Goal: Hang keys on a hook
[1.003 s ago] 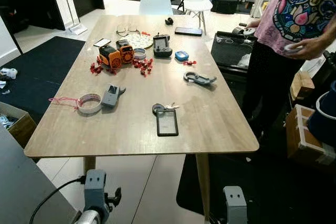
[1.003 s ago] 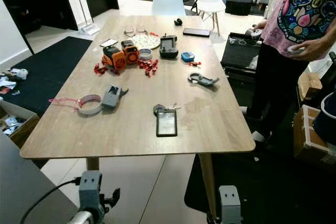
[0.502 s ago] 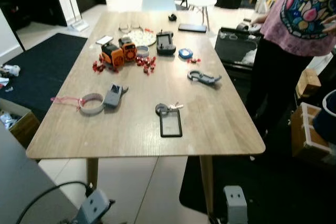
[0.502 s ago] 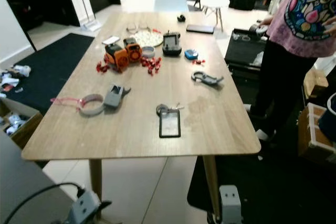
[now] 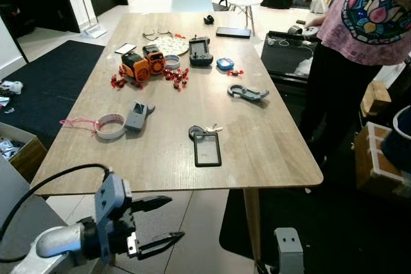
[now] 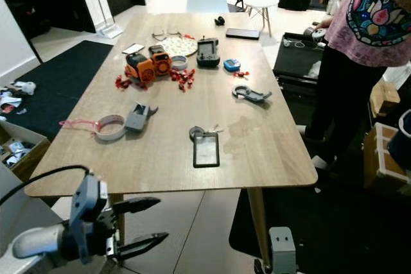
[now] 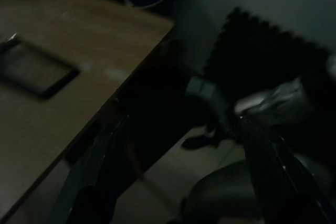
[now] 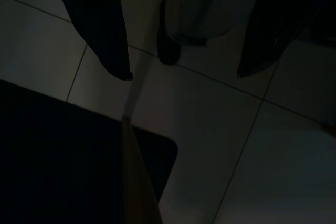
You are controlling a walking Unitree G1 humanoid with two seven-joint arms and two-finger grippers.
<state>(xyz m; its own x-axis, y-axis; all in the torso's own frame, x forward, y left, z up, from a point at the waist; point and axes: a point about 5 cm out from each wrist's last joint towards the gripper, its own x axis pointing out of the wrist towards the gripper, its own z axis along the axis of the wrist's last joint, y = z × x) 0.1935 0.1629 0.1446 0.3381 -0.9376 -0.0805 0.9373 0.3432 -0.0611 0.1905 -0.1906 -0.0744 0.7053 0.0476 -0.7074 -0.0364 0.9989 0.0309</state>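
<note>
the keys [image 5: 204,131] lie flat on the wooden table [image 5: 270,152], near the middle of the near half, a bit in from the near edge. a dark round ring and small silver keys sit at the top, and a black flat tag [image 5: 207,151] with a clear window lies just below them, touching them, pointing at the near edge.

the left gripper [image 5: 157,222] is in the air in front of the near edge of the table, a little higher than the top, close to the near left corner. its two black fingers [image 5: 151,203] are spread wide apart and hold nothing. they point toward the right. a black cable [image 5: 45,181] loops off the silver arm. in the dark left wrist view the near right corner of the table and the black tag [image 7: 32,71] can just be made out.

the right gripper [image 8: 181,74] hangs low over the tile floor. its two fingers are spread apart with nothing between them.

a gray hook [image 5: 246,93] lies by the right edge of the table, well apart from the keys. near the left edge sit a roll of tape [image 5: 110,126] and a gray tool [image 5: 135,116], touching each other. far back on the table are orange toys [image 5: 142,65], red bits [image 5: 174,77] and a black phone [image 5: 232,32].

a person in a bright pink shirt [image 5: 369,11] stands by the right edge.
</note>
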